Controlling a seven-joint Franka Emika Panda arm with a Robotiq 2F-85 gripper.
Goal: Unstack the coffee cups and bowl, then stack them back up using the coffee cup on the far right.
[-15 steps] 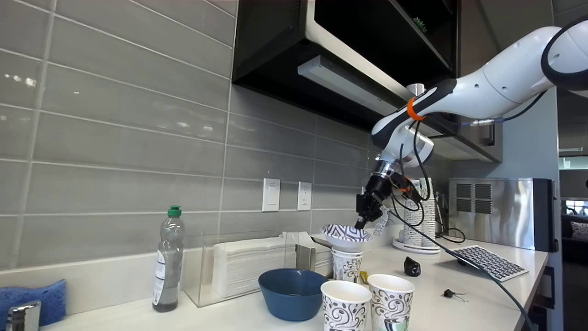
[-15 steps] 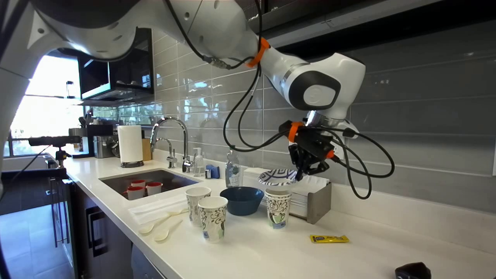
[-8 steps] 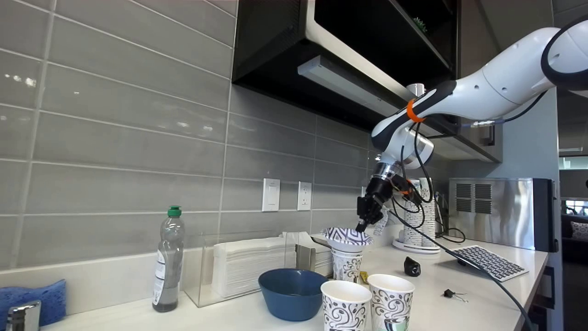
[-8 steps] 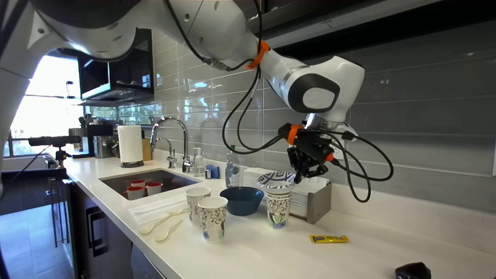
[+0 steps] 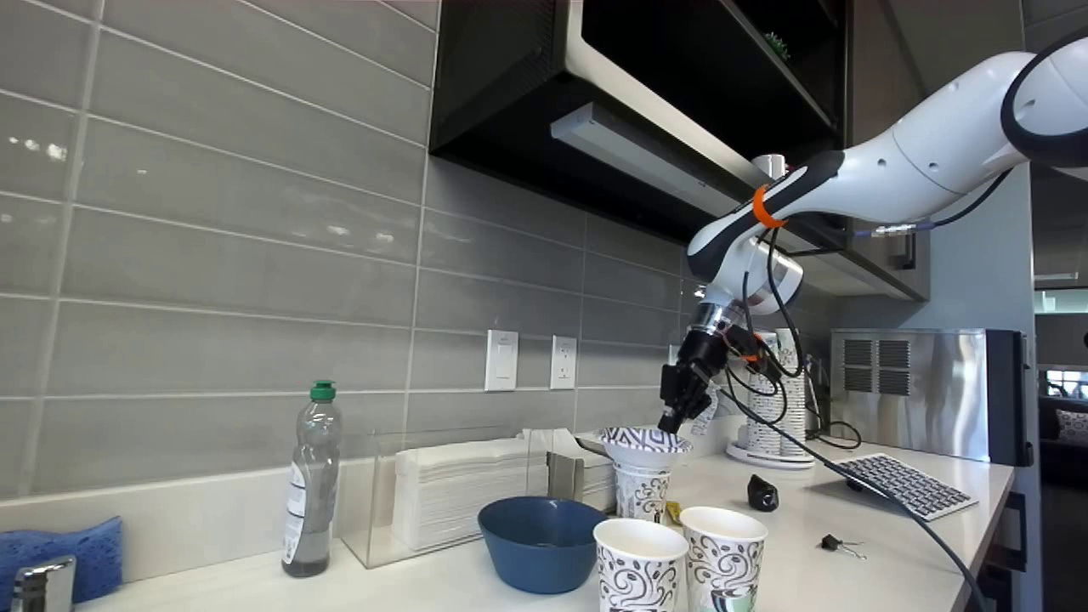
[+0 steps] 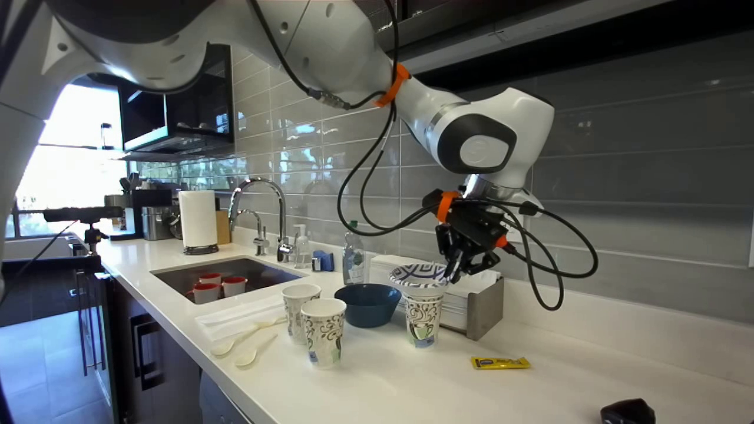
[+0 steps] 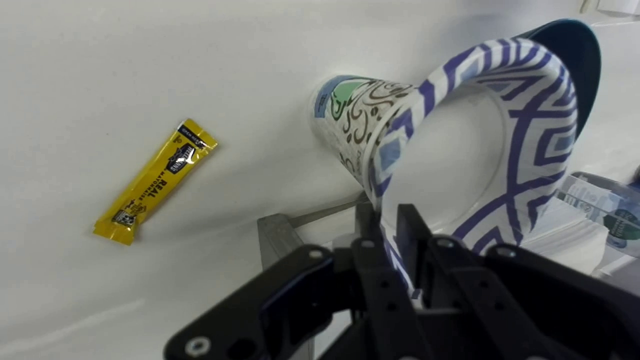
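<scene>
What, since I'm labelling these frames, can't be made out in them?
Inside of the stacked cups: covered by the patterned bowl in all three views.
Bases of a loose cup and its neighbour: cut off by the bottom edge in an exterior view.
Most of the blue bowl: behind the patterned bowl in the wrist view.
Label wording on the green-capped bottle: too small in both exterior views.

A purple-patterned paper bowl (image 7: 475, 145) tops stacked printed cups (image 6: 422, 324) toward the back of the counter (image 6: 406, 386); a blue bowl (image 6: 369, 312) stands beside them, two matching cups (image 6: 324, 335) nearer the front.
</scene>
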